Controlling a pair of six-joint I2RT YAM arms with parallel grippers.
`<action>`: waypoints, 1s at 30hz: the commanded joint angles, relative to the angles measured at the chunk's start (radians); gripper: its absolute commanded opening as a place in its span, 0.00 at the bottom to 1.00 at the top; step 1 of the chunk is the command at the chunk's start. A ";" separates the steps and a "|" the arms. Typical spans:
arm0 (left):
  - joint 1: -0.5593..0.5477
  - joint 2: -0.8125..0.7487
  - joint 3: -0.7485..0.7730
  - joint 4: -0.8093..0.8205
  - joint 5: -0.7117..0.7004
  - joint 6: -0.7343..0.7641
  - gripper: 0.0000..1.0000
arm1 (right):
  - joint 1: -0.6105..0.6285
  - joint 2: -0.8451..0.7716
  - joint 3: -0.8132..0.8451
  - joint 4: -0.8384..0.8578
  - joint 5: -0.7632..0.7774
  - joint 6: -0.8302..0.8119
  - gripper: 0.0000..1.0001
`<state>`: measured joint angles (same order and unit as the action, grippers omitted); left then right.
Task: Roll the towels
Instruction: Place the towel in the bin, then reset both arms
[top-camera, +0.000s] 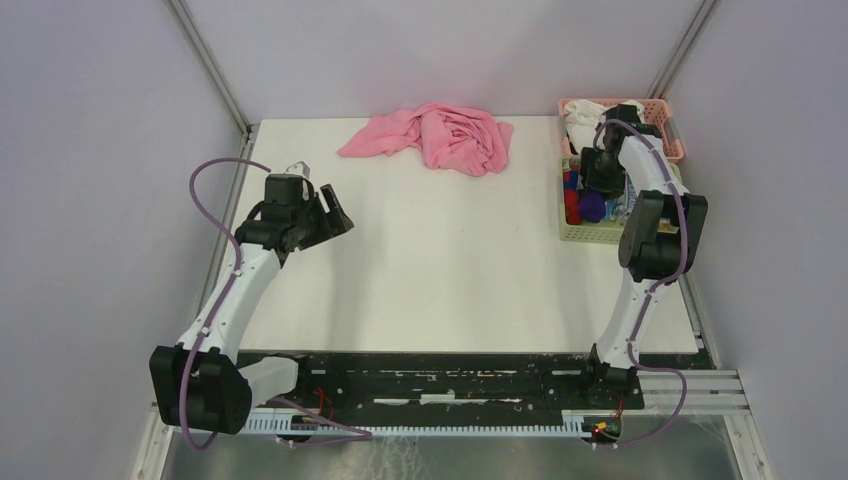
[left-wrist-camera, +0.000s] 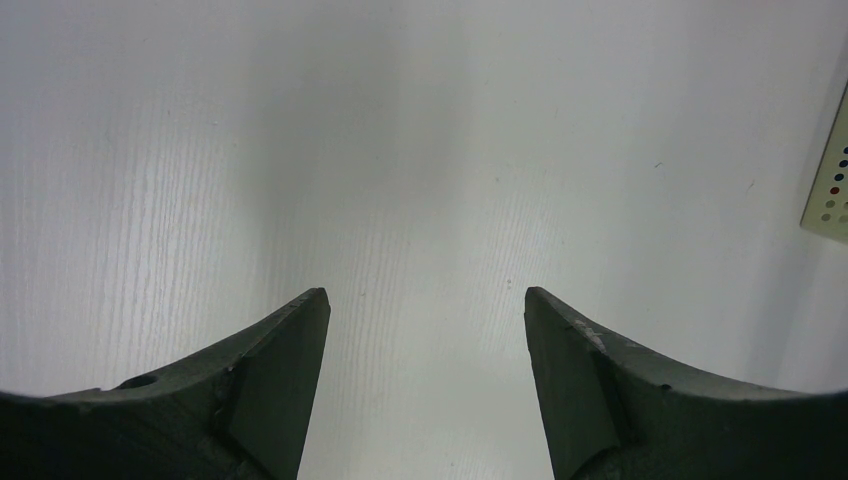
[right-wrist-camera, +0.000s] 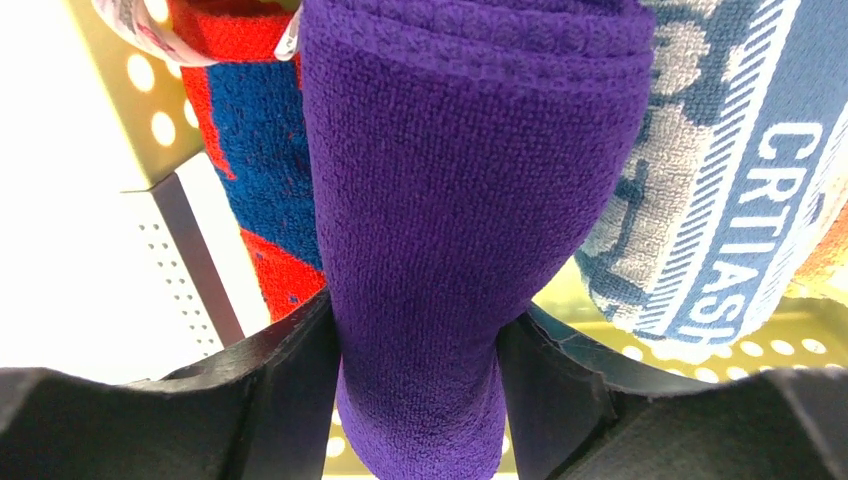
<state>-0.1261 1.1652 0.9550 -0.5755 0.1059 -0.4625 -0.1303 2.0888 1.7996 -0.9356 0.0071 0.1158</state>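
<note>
Rolled deep purple terry towel (right-wrist-camera: 450, 200) stands in the pale yellow-green perforated plastic basket (right-wrist-camera: 130, 100), clamped by the right gripper (right-wrist-camera: 418, 310).

The right gripper's jaws are partly open and press both sides of the purple terry towel, which narrows between them. Just beside it on one side is a red and blue patterned terry towel (right-wrist-camera: 250, 130), on the other a grey and blue lettered towel (right-wrist-camera: 720, 180). The basket sits at the far right of the white table (top-camera: 450, 270), with a pink plastic basket (top-camera: 670, 130) behind it. A crumpled pink cloth (top-camera: 440, 135) lies at the far edge. The left gripper (left-wrist-camera: 427, 295) hangs over bare table, jaws wide apart, holding nothing.
</note>
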 joint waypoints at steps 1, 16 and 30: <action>0.001 -0.005 0.001 0.013 -0.014 0.055 0.79 | 0.010 -0.071 -0.025 0.003 -0.028 0.024 0.64; 0.003 -0.018 -0.002 0.016 -0.016 0.059 0.79 | 0.009 -0.134 -0.030 0.025 -0.009 0.043 0.76; -0.001 -0.099 0.001 0.046 -0.014 0.090 0.80 | 0.009 -0.552 -0.267 0.099 -0.068 0.123 0.87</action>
<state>-0.1257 1.1343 0.9539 -0.5739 0.1059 -0.4591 -0.1242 1.7493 1.6138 -0.9047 -0.0189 0.1833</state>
